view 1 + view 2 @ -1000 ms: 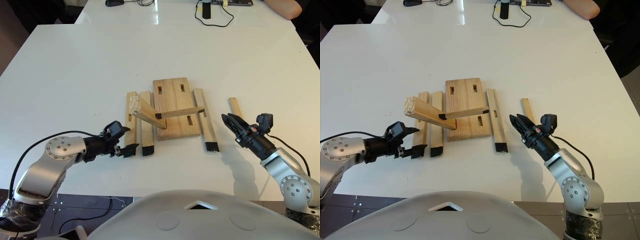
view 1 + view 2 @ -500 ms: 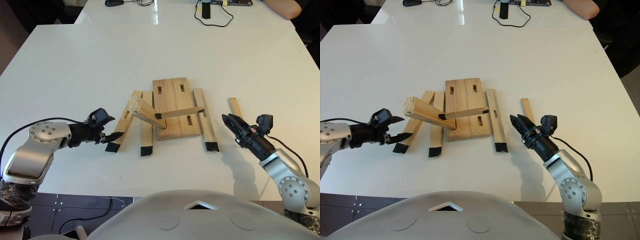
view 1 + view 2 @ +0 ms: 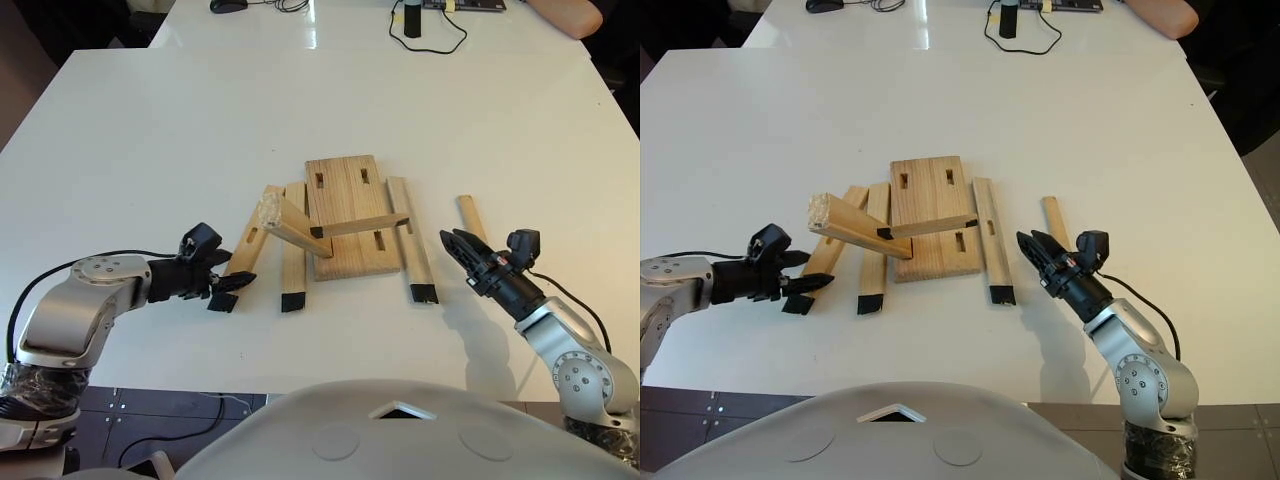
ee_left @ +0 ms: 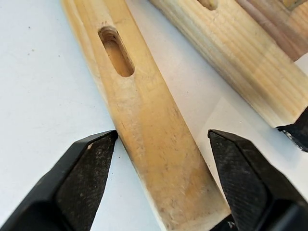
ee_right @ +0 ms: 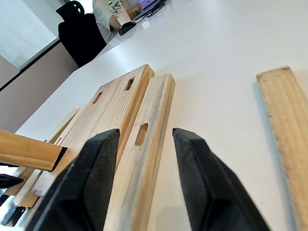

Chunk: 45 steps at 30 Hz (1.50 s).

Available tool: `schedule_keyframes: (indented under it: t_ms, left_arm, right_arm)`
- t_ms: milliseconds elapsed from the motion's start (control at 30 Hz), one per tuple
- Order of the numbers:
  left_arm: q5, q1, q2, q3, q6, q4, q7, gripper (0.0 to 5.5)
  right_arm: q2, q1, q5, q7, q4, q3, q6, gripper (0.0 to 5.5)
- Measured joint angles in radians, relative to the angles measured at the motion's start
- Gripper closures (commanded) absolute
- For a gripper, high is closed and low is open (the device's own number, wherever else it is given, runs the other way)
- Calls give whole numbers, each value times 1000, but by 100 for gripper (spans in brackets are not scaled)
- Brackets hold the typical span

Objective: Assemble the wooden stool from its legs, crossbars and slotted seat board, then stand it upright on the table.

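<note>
L gripper [image 3: 222,288]: jaws apart, straddling the black-capped near end of the outer leg [image 4: 144,110]. One pad possibly touches the wood; not clear from the wrist view. The leg lies flat on the table [image 3: 150,150], long axis approx. 1–7 o'clock, at 9 o'clock of the seat board [image 3: 345,215]. L arm is nearer; closing there looks sufficient. R gripper [image 3: 462,250]: open, empty, at 4 o'clock of the board.

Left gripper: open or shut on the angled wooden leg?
Open. The left gripper's black jaws straddle the pale slotted wooden leg, white table showing between one jaw and the wood.
</note>
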Motion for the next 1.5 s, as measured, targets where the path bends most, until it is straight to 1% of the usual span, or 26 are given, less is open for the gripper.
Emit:
schedule_keyframes:
  t_ms: [267, 433, 700, 833, 967, 1033, 1100, 1200, 1233, 1267, 1300, 1367, 1500]
  left_arm:
    - [135, 19, 56, -70, -217, 37, -13, 307]
    - [142, 8, 57, -79, -266, 77, -22, 346]
    - [139, -100, 20, -76, -256, 210, -16, 349]
    - [116, -170, -36, -37, -242, 261, 6, 349]
    - [-38, -309, -128, 74, -229, 227, 1, 349]
    - [-146, -394, -166, 130, -195, 205, -6, 350]
    - [-259, -471, -178, 184, -138, 186, -10, 350]
    - [-417, -576, -181, 235, -54, 160, -42, 350]
    - [-442, -591, -180, 239, -43, 152, -50, 350]
    - [-533, -635, -170, 253, 6, 132, -77, 350]
    - [-580, -657, -160, 261, 35, 117, -95, 350]
    - [-692, -703, -148, 278, 92, 98, -113, 350]
    - [-876, -760, -138, 275, 174, 44, -121, 350]
  right_arm:
    - [11, -4, -9, -8, 4, 5, -9, 347]
    - [12, -8, -23, -11, 9, 5, -10, 347]
    - [15, -19, -23, -12, 13, -4, -10, 347]
    - [12, -28, -22, -12, 14, -19, -10, 347]
    - [-32, -88, 7, -11, 0, -87, -8, 347]
    - [-65, -142, 46, -9, -26, -130, -5, 347]
    - [-102, -203, 109, -8, -53, -169, 8, 347]
    - [-161, -317, 273, -18, -116, -211, 44, 347]
    - [-171, -337, 299, -19, -128, -216, 46, 347]
    - [-208, -414, 403, -32, -154, -230, 57, 347]
    - [-233, -458, 451, -40, -171, -234, 64, 347]
    - [-283, -553, 536, -54, -186, -220, 89, 319]
    - [-345, -726, 646, -49, -194, -110, 138, 261]
